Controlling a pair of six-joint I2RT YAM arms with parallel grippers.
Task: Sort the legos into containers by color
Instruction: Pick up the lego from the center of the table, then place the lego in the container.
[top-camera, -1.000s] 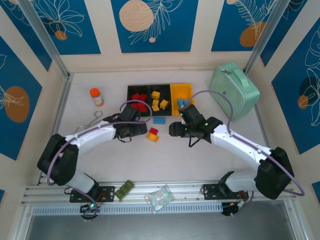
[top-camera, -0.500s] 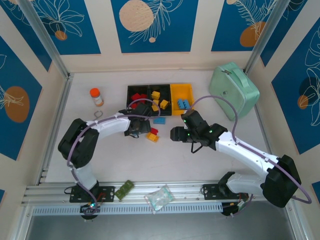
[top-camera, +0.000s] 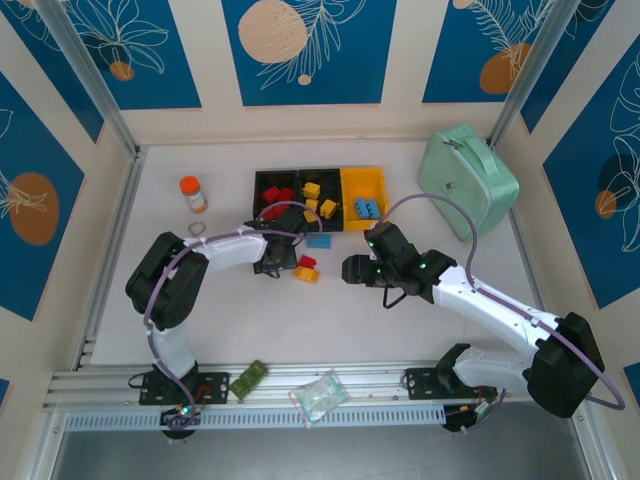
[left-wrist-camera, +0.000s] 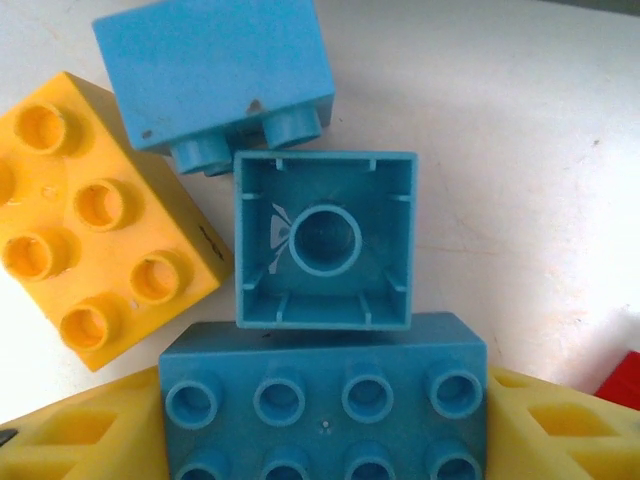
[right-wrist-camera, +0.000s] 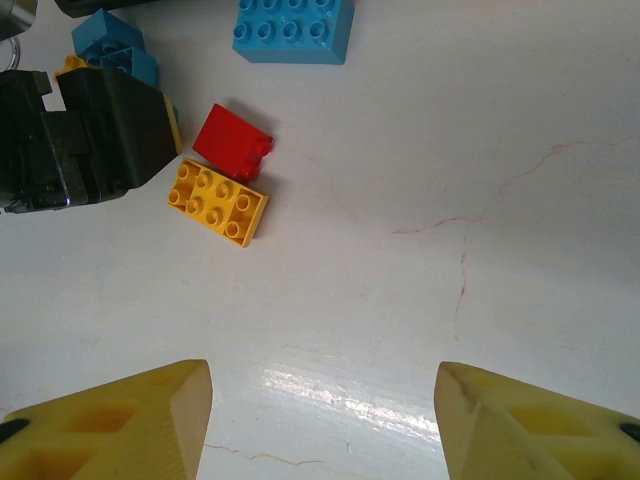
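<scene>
Left wrist view: left jaws pinch a blue eight-stud brick (left-wrist-camera: 325, 400); right wrist view: right jaws spread over tabletop (right-wrist-camera: 420, 250), red brick (right-wrist-camera: 232, 142) touching yellow brick (right-wrist-camera: 217, 202)

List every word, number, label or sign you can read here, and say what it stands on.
None can be read.
Orange-capped bottle: any label is too small to read.
Green circuit board: markings too small to read.
Clear bag: contents too small to read.
Upturned light blue brick: a pale moulded mark inside, not legible.
</scene>
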